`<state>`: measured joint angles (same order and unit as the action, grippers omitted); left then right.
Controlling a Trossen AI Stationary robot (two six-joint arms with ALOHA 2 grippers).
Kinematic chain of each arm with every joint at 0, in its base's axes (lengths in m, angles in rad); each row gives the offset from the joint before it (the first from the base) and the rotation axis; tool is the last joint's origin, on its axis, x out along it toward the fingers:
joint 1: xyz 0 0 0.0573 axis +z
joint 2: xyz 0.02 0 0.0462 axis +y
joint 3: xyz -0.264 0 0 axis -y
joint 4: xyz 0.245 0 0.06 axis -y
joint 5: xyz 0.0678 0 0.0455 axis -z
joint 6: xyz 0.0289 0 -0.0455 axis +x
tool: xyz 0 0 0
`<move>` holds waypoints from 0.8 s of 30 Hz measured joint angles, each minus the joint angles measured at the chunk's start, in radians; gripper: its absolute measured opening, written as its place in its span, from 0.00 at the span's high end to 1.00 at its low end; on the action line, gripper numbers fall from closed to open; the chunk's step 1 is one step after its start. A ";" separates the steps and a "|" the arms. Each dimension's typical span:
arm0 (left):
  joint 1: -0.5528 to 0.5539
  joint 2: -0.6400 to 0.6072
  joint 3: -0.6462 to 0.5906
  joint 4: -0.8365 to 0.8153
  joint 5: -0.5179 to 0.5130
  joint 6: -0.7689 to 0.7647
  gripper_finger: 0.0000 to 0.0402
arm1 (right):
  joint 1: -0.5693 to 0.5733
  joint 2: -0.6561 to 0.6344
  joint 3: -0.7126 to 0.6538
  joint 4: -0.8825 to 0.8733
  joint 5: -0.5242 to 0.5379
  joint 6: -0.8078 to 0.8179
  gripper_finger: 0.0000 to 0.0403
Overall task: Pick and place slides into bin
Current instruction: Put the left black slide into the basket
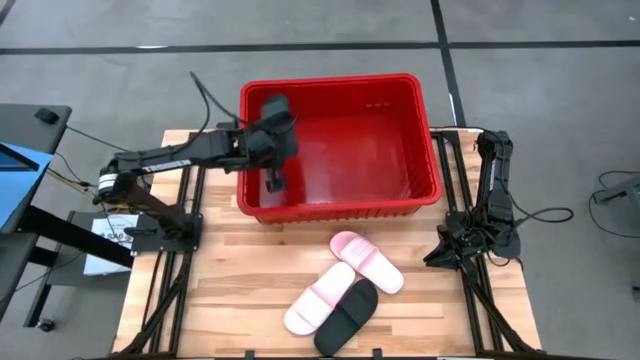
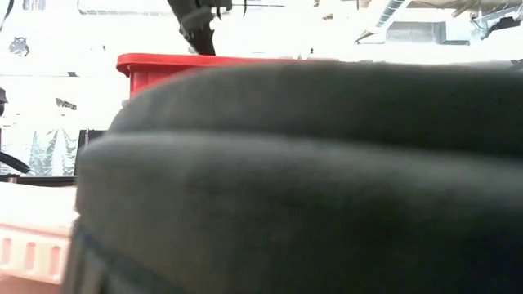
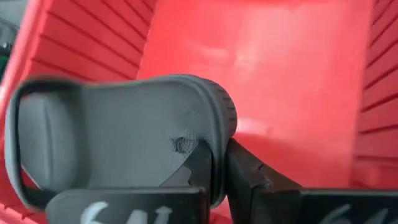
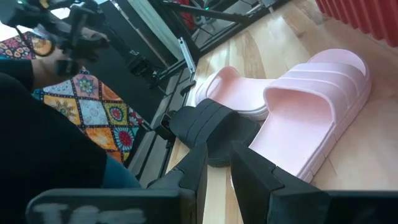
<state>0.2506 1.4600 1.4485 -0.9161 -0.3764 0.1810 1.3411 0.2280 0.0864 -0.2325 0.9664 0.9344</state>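
Observation:
My left gripper (image 1: 272,178) hangs over the left part of the red bin (image 1: 340,208), shut on a black slide (image 3: 118,137). The bin's red floor shows below the slide in the left wrist view. Two pale pink slides (image 1: 367,262) (image 1: 320,297) and another black slide (image 1: 347,315) lie soles down, close together, on the wooden table in front of the bin. My right gripper (image 4: 219,163) waits at the table's right side, its fingers close together with nothing between them. In the low view the black slide (image 2: 286,180) on the table fills most of the picture. My left gripper pinches the black slide's sole at the rim (image 3: 208,146) of its rounded end, between its two fingers. The fingers slant down and lie across the sole's edge. The slide is lifted clear above the bin's floor and reaches out sideways from the fingers, its strap (image 3: 15,143) at the far end.
The bin's tall ribbed walls (image 3: 81,43) stand close to the held slide. The right arm (image 1: 490,190) and the black frame rails (image 1: 170,290) run along the table's sides. Beyond the table's edge lie a patterned rug (image 4: 93,118) and a tripod.

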 joint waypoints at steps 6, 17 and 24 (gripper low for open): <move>0.084 0.051 -0.034 0.030 0.072 0.130 0.98 | 0.000 0.000 0.000 0.000 0.000 0.000 0.85; 0.135 0.147 -0.053 0.008 0.189 0.238 0.98 | 0.000 0.000 0.000 0.001 0.000 0.000 0.85; 0.167 0.142 -0.135 0.004 0.195 0.217 0.98 | 0.000 0.000 0.000 0.001 0.000 0.000 0.85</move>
<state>0.4176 1.6020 1.3131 -0.9124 -0.1813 0.3978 1.3413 0.2283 0.0860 -0.2314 0.9661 0.9344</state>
